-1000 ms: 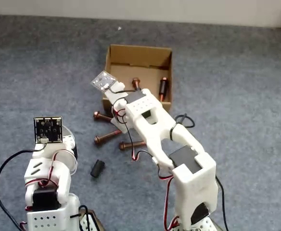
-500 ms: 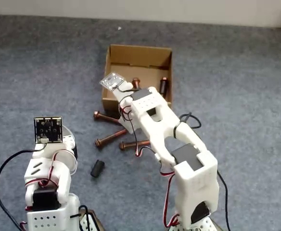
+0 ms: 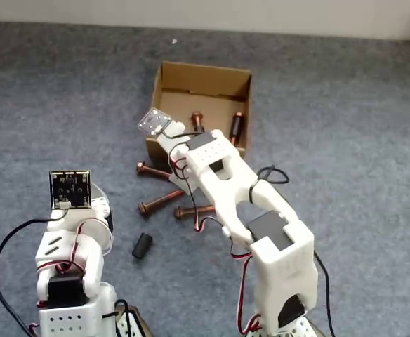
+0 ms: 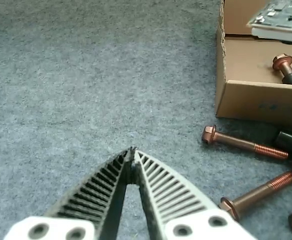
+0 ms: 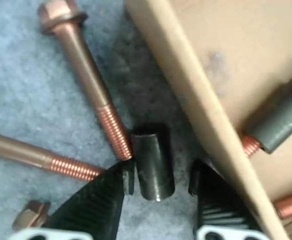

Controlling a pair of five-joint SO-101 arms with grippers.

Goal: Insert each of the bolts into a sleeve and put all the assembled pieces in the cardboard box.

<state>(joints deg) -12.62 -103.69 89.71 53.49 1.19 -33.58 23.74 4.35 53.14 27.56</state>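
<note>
Over the last second the right arm's wrist had swung right toward the open brown cardboard box (image 3: 164,77) and then back left, ending over the box's near left corner. The three loose copper-coloured flanged bolts (image 3: 161,201) on the grey carpet (image 3: 64,98) had not moved. This looked like the arm lining up for a grasp rather than making one, so the next assembly was not yet begun. Two sleeved bolts (image 3: 237,126) already lay inside the box.

The right gripper (image 5: 160,177) stood wide open and held nothing, its jaws on either side of a short dark cylindrical metal sleeve (image 5: 153,160). That sleeve lay on the carpet just outside the box's near wall, with the threaded tip of one bolt touching it or nearly so. A second dark sleeve (image 3: 142,245) lay well apart, nearer and to the left. The left gripper (image 4: 132,155) hung fully closed and empty over bare carpet, left of the box.
</note>
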